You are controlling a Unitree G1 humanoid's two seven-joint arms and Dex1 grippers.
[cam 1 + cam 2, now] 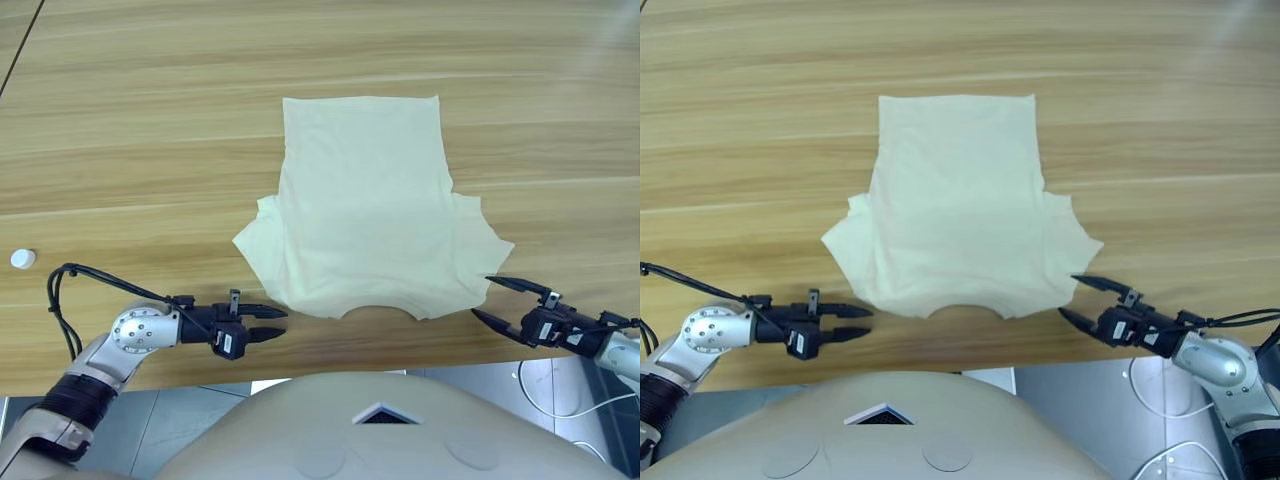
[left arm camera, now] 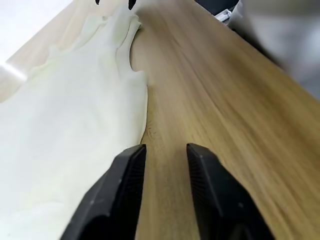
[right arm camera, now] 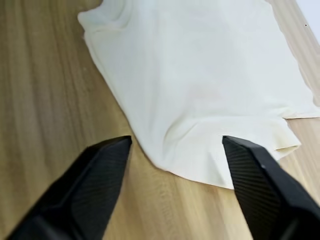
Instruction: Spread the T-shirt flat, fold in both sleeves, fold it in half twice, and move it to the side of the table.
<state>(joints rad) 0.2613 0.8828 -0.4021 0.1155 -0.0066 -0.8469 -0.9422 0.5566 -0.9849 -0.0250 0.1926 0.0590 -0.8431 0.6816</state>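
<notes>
A pale yellow T-shirt [image 1: 365, 210] lies flat on the wooden table [image 1: 140, 120], collar toward me and hem at the far side. Its short sleeves stick out a little on both sides. My left gripper [image 1: 284, 324] hovers low near the table's front edge, just left of the collar-side corner, with its fingers a little apart and nothing between them. In the left wrist view the T-shirt [image 2: 65, 130] edge runs beside one fingertip [image 2: 131, 160]. My right gripper [image 1: 480, 296] stands wide open just off the right sleeve. The right wrist view has that sleeve [image 3: 210, 155] lying between the fingers.
A small white cap [image 1: 22, 259] sits on the table at the far left. The table's front edge [image 1: 400, 362] runs right under both grippers. A black cable [image 1: 60, 300] loops off the left arm. Bare wood lies to either side of the shirt and beyond it.
</notes>
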